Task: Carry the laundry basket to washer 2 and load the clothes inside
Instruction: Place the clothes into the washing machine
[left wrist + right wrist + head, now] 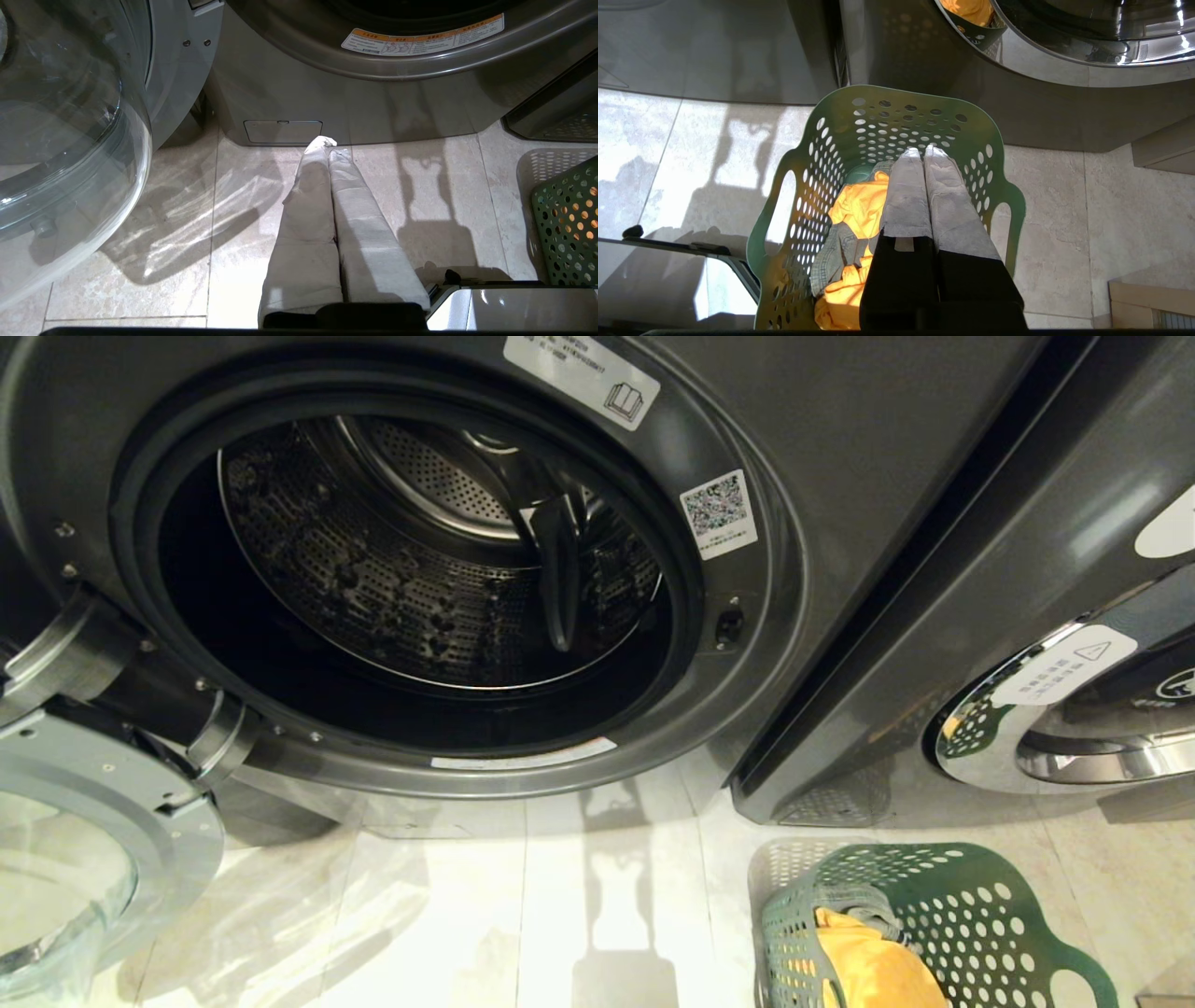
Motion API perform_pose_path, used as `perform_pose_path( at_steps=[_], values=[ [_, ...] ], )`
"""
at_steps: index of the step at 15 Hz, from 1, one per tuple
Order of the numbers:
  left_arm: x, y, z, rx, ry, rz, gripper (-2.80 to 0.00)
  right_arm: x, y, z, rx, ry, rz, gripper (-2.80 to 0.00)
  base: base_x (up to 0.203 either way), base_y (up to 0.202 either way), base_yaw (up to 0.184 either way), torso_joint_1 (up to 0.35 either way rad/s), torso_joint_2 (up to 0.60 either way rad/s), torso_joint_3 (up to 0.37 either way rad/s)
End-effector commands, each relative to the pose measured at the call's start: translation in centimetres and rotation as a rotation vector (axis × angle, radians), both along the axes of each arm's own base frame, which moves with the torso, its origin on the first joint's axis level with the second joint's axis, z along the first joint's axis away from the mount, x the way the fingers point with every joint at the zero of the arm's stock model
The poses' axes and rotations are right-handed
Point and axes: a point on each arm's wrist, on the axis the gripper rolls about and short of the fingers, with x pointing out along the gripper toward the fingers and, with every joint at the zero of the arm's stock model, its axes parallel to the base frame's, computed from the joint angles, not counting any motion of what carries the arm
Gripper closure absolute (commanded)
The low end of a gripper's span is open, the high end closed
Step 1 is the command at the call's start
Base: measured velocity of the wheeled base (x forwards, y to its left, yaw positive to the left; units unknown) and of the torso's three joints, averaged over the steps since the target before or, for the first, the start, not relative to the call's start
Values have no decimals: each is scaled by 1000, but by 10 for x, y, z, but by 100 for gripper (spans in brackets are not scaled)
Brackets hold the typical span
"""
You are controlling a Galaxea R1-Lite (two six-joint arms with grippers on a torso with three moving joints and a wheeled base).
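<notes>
Laundry basket (943, 924) holds yellow garment (859, 210); both grippers pressed together, empty; QR sticker (718, 511) unreadable.

Pale tiled floor (579, 896) under laundry basket (943, 915), washer (840, 439) and neighbouring washer (1027, 616).

Hard light fell on the pale floor tiles (597, 896), which glared nearly white and carried sharp shadows. The drum (439, 560) interior stayed dim. Bright glints ran along the chrome door rim (1087, 51). Head view bowed strongly at its edges.
</notes>
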Motion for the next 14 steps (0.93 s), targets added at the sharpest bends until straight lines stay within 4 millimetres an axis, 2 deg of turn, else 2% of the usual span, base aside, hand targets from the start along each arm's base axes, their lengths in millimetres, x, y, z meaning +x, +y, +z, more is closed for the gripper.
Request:
perform_pose_path(
  at_steps=[1, 12, 14],
  values=[
    [0, 0, 0, -1, 1, 1, 0, 0, 0, 0, 0, 1, 2, 0, 0, 0, 0, 7, 0, -55],
    [0, 0, 0, -2, 0, 1, 0, 0, 0, 0, 0, 2, 2, 0, 0, 0, 0, 0, 0, 0],
    [0, 0, 0, -3, 2, 1, 0, 0, 0, 0, 0, 2, 2, 0, 1, 131, -3, 1, -1, -1]
  ],
)
